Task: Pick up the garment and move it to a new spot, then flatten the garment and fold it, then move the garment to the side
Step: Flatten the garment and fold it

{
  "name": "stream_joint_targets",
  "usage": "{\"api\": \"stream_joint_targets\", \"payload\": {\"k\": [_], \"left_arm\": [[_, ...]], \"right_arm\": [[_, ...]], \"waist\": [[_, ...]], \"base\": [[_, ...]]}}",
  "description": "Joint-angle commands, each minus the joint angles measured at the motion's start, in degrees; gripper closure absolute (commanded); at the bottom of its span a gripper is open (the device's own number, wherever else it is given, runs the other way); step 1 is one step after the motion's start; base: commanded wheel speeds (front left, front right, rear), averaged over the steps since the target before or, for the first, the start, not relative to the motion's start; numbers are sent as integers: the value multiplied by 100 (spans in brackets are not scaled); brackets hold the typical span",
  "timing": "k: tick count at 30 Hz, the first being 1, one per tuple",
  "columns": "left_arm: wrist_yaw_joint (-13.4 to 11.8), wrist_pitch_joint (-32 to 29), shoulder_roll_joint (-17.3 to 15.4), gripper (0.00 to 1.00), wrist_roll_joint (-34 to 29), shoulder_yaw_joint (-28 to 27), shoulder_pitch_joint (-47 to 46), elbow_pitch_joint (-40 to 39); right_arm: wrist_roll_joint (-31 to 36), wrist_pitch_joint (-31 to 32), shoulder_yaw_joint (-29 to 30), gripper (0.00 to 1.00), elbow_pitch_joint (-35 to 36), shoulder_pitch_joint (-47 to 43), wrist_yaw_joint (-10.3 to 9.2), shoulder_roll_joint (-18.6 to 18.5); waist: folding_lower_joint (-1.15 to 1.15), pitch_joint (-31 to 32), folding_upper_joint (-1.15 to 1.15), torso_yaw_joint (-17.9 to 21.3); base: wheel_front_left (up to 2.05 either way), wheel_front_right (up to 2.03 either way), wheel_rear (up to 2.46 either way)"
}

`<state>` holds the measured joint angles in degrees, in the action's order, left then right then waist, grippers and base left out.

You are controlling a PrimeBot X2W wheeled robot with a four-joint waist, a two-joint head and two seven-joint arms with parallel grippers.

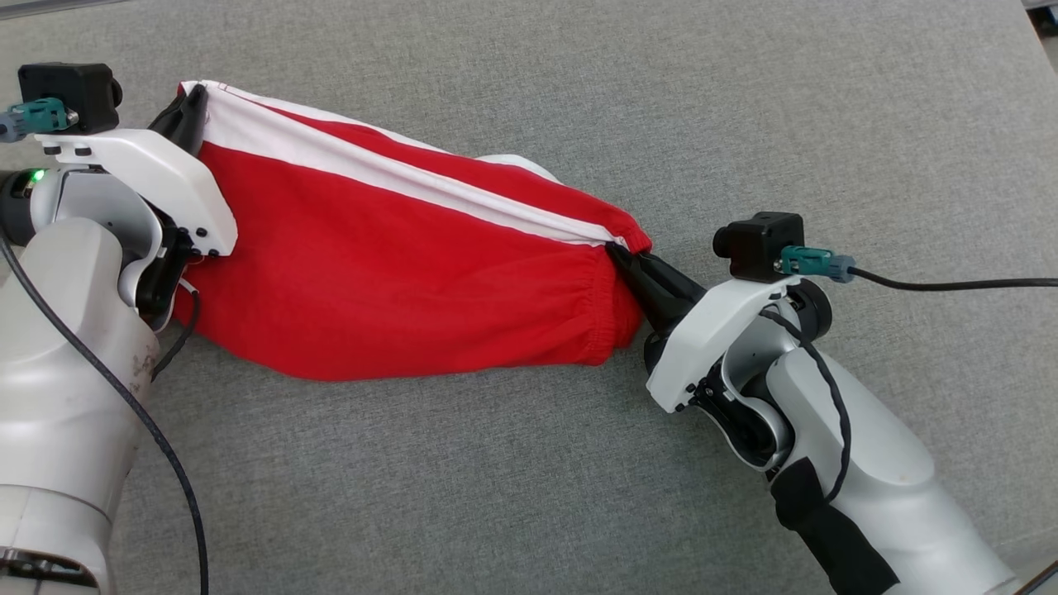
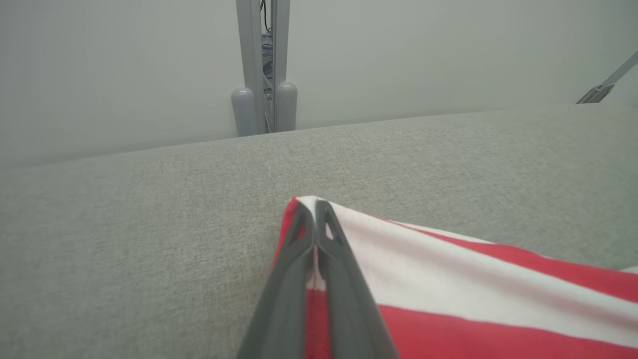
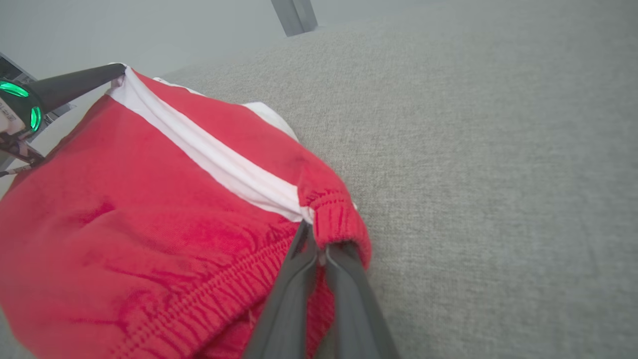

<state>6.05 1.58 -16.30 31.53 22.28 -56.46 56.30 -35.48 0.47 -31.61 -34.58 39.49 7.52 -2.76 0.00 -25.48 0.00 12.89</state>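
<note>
The garment (image 1: 388, 273) is a pair of red shorts with a white side stripe and a gathered elastic waistband, stretched across the grey fabric surface between my two grippers. My left gripper (image 1: 196, 97) is shut on its far left corner, at the white stripe (image 2: 423, 269); the left wrist view shows the left gripper (image 2: 314, 212) with fingers pressed together on the cloth. My right gripper (image 1: 618, 252) is shut on the waistband's upper corner at the right; the right wrist view shows the right gripper (image 3: 313, 238) pinching the red elastic edge (image 3: 334, 214).
The grey fabric surface (image 1: 744, 107) spreads widely around the garment, with room in front and to the right. A grey metal post (image 2: 264, 65) stands beyond its far edge against a pale wall. My other arm's fingers (image 3: 75, 85) show in the right wrist view.
</note>
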Motion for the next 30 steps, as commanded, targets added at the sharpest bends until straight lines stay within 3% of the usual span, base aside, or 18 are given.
{"api": "stream_joint_targets", "payload": {"k": [1,4,5,6,7,17,30], "left_arm": [[12,43,-17,100,-34,6,-94,59],[34,88,8,100,-69,76,-170,204],[38,101,19,91,-70,94,-190,254],[47,117,27,40,-74,114,-208,294],[50,141,35,0,-77,127,-219,333],[97,291,71,0,-129,336,-277,594],[144,128,-111,0,336,553,205,178]], "right_arm": [[-36,-41,-15,79,-106,58,-5,-43],[-110,-114,-105,50,-196,137,-5,-41],[-136,-136,-140,21,-221,166,-5,-38],[-149,-156,-161,0,-252,191,-5,-38],[-151,-169,-181,0,-283,210,-5,-38],[66,-321,-93,0,-485,204,-5,-43],[938,-180,991,0,-190,-534,-4,-63]], "waist": [[0,3,0,8],[0,15,0,24],[0,18,0,25],[0,22,0,27],[0,26,0,28],[0,188,0,-24],[0,714,0,-259]], "base": [[0,0,0],[0,0,0],[0,0,0],[0,0,0],[0,0,0],[0,0,0],[0,0,0]]}}
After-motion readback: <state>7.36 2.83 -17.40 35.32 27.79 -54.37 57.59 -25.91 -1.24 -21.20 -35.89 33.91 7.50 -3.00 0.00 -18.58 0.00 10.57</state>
